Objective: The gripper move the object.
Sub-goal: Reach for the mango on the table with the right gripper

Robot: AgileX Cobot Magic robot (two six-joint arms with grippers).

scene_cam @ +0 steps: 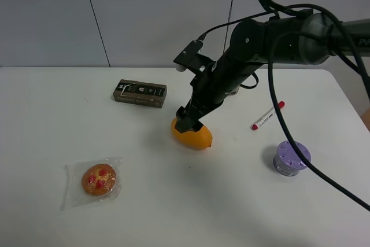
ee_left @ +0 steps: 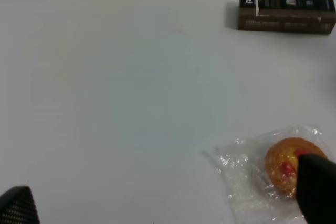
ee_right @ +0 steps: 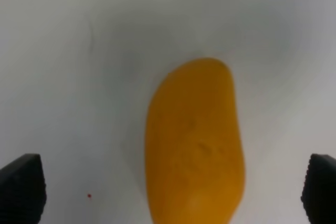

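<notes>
Orange mango (ee_right: 195,145) between wide-apart right jaws

Pretty plain setup: a big white table (scene_cam: 52,108) with a rounded far corner, and a pale grey wall (scene_cam: 162,15) right behind it. The wall's flat panels are split by thin dark seams (scene_cam: 96,21). Lighting's soft and even.
</notes>
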